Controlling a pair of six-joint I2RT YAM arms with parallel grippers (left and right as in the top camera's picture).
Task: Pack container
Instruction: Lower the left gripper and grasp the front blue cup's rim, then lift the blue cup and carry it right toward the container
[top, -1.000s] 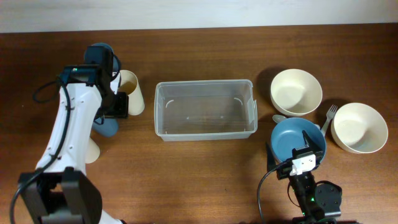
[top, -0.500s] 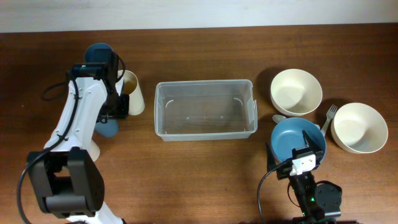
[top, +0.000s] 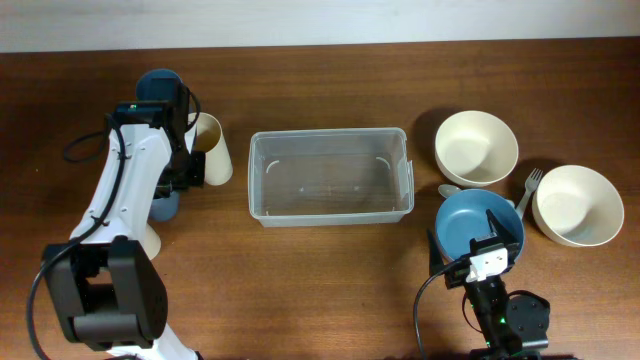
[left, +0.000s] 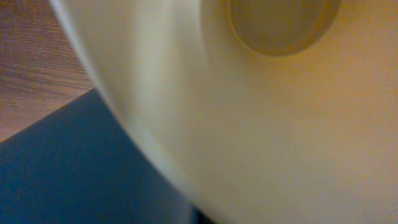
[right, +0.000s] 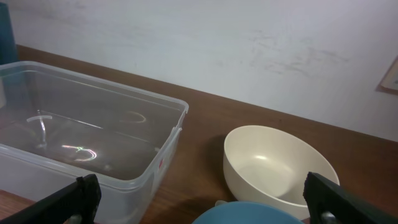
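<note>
1. Container (top: 330, 175), overhead view: we list it empty, midway between the table's (top: 330, 300) side edges. Left gripper (top: 192, 166) is at the blue cup toward the left edge; right gripper (top: 478, 240) is over the blue bowl (top: 462, 218).
2. Left wrist view: the cream cup's interior fills the frame; we judge the jaws closed.
3. Right wrist view: jaws wide apart, holding nothing. We judge this the first pick; next the blue cup must be lifted over the container's rim.

Dark brown wooden table (top: 330, 280), pale scuffed wall (right: 249, 50) behind
</note>
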